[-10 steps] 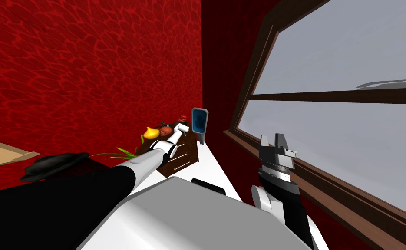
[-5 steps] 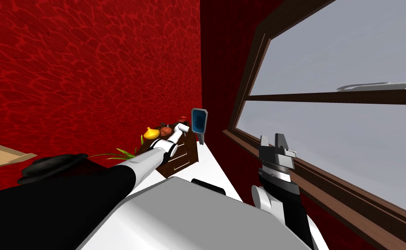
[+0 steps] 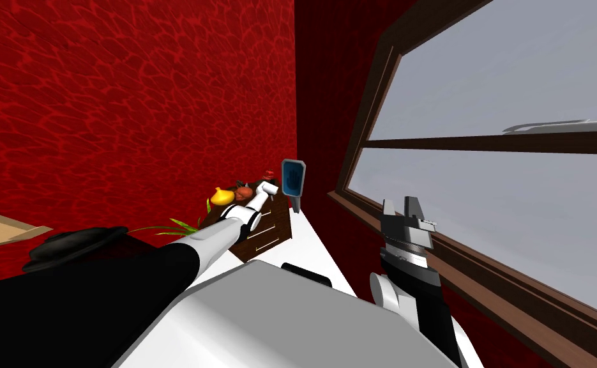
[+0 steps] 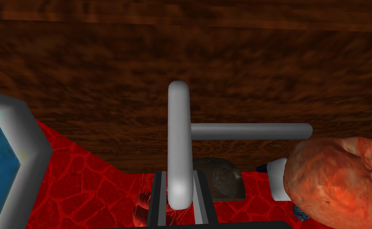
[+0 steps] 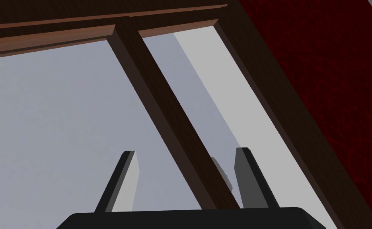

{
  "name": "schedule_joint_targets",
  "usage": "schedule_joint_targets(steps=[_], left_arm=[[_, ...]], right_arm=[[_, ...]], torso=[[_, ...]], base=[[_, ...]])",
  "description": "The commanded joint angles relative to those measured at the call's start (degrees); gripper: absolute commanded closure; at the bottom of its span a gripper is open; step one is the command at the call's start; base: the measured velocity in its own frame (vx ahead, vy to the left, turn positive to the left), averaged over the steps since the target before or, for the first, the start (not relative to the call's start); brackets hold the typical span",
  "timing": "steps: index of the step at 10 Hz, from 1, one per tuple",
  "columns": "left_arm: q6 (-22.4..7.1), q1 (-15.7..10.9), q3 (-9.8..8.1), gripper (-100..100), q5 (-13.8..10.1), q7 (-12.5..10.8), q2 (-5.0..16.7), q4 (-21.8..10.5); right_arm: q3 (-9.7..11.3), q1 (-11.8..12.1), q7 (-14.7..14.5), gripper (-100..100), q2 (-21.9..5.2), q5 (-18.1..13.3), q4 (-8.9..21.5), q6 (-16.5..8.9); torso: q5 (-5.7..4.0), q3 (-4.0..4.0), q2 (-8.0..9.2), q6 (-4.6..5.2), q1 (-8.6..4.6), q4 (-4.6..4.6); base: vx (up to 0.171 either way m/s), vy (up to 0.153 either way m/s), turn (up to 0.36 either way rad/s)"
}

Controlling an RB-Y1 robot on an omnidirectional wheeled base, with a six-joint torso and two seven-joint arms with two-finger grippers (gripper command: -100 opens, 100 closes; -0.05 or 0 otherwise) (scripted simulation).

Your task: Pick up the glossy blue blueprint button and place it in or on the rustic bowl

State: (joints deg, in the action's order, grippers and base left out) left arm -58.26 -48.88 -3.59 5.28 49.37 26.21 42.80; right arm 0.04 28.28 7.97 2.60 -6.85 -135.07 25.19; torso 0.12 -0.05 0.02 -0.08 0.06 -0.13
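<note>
The blue button [image 3: 292, 177] is a glossy blue panel in a grey bevelled frame, upright at the far right corner of the brown dresser [image 3: 271, 223]. In the left wrist view the blue button [image 4: 0, 159] stands beside my left gripper [image 4: 180, 173], apart from it. That gripper [image 3: 269, 187] is shut on a grey T-shaped bar [image 4: 179, 135] over the wooden top. Whether the bar joins the button I cannot tell. Just past the fingers sits a dark, rough bowl [image 4: 219, 179]. My right gripper [image 3: 400, 206] hangs open by the window.
A reddish lump [image 4: 332, 179] lies close beside the gripper, with a white cylinder [image 4: 278, 181] and a small blue piece [image 4: 300, 212] partly under it. A yellow gourd [image 3: 222, 195], green leaves [image 3: 175, 223] and a black hat [image 3: 76, 243] lie toward me. Red walls close in behind.
The head picture has shifted slightly, so my head has moved a little. Both arms and the things on the dresser stand where they were.
</note>
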Motion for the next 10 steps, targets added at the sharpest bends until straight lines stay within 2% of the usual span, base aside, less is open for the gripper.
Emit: schedule_joint_targets(steps=[1, 2, 3, 4, 5, 8, 9, 10], left_arm=[[0.0, 0.0, 0.00, 100, 0.0, 0.0, 0.0, 0.0], [0.0, 0.0, 0.00, 0, 0.0, 0.0, 0.0, 0.0], [0.0, 0.0, 0.00, 100, 0.0, 0.0, 0.0, 0.0], [0.0, 0.0, -0.01, 0, 0.0, 0.0, 0.0, 0.0], [-0.5, -1.1, -0.41, 100, 0.0, 1.0, 1.2, 0.8], [-0.9, -1.9, -0.76, 100, 0.0, 1.9, 2.2, 1.4], [-1.3, -3.1, -1.20, 100, 0.0, 2.9, 3.5, 2.2], [-1.4, -3.4, -1.35, 100, 0.0, 3.3, 4.0, 2.4]], right_arm=[[0.0, 0.0, 0.0, 0, 0.0, 0.0, 0.0, 0.0], [0.0, 0.0, 0.0, 0, 0.0, 0.0, 0.0, 0.0], [0.0, 0.0, 0.0, 0, 0.0, 0.0, 0.0, 0.0], [0.0, 0.0, 0.0, 0, 0.0, 0.0, 0.0, 0.0], [0.0, 0.0, 0.0, 0, 0.0, 0.0, 0.0, 0.0], [0.0, 0.0, 0.0, 0, 0.0, 0.0, 0.0, 0.0], [0.0, 0.0, 0.0, 0, 0.0, 0.0, 0.0, 0.0], [0.0, 0.0, 0.0, 0, 0.0, 0.0, 0.0, 0.0]], torso=[[0.00, 0.00, 0.00, 0.00, 0.00, 0.00], [0.00, 0.00, 0.00, 0.00, 0.00, 0.00], [0.00, 0.00, 0.00, 0.00, 0.00, 0.00], [0.00, 0.00, 0.00, 0.01, 0.00, 0.00], [-0.01, 0.00, 0.00, 0.01, 0.00, 0.00], [0.03, -0.25, -0.51, -0.04, 0.55, -0.03], [0.05, -0.21, -0.37, -0.03, 0.40, -0.07], [-0.01, -0.16, -0.38, -0.06, 0.50, 0.02]], base=[[0.000, 0.000, 0.000], [0.000, 0.000, 0.000], [0.000, 0.000, 0.000], [0.000, 0.000, 0.000], [0.059, 0.099, 0.004], [0.117, 0.125, -0.004], [0.098, 0.122, -0.001], [0.120, 0.160, -0.001]])
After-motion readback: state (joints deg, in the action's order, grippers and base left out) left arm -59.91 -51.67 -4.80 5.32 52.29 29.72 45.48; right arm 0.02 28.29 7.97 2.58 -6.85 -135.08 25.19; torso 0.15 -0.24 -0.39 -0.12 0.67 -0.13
